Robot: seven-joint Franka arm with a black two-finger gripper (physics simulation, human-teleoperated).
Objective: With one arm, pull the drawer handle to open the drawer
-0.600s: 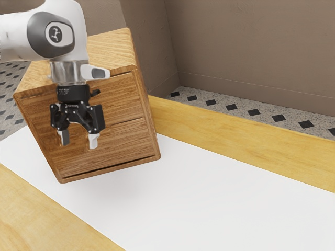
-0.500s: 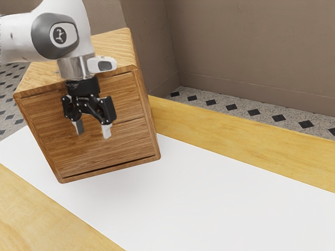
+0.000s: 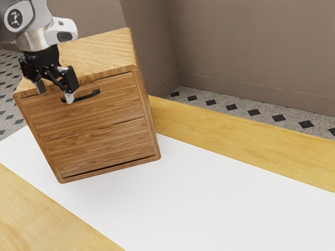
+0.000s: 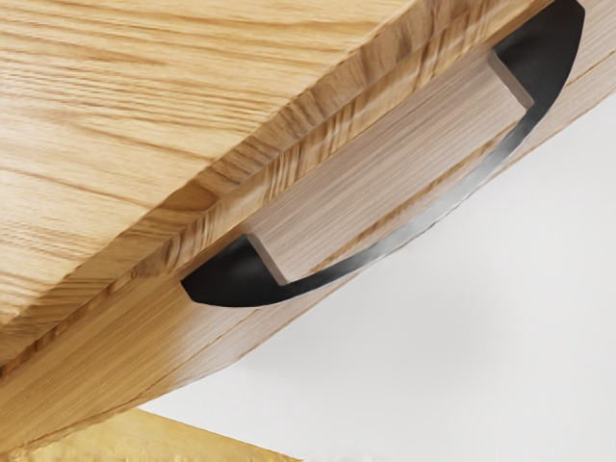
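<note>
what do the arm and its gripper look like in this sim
The arm has a white shell with a round grey joint cap that bears a small white mark. Below it come a silvery metal wrist collar and a small white and grey block on its side. The gripper is black and angular, with two fingers ending in pale tips.

Illumination is bright, even and diffuse. The cabinet (image 3: 99,130) casts a faint, soft shadow on the white tabletop (image 3: 209,198) along its base. In the wrist view, the black handle (image 4: 223,277) carries a thin pale sheen along its edge.
</note>
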